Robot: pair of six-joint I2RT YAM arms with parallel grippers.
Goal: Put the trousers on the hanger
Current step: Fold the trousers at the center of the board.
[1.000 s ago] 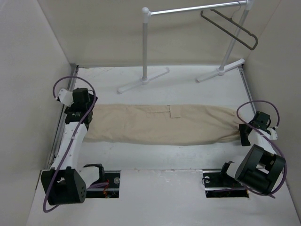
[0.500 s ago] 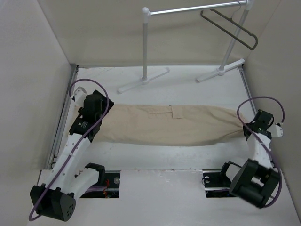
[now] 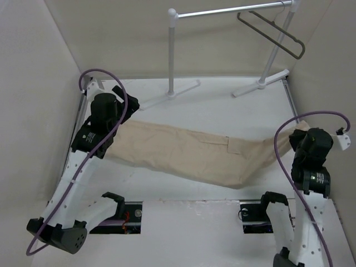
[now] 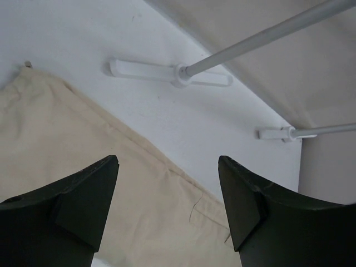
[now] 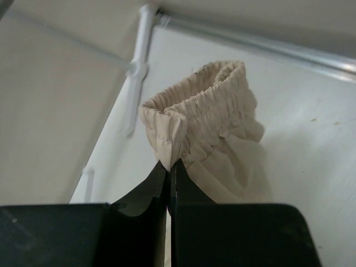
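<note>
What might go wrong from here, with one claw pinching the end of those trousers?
The right claw grips only a small fold of the trousers at their elastic edge, so the cloth may slip free. The left claw hangs open above the other end, holding nothing; that end may drag.

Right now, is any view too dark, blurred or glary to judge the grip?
Top external: even soft light, no glare, the trousers sharp. Left wrist: the left gripper is dark and nearly featureless; cloth and rack read clearly. Right wrist: the right gripper is a black silhouette, the pinched cloth crisp, the rack behind it soft.
</note>
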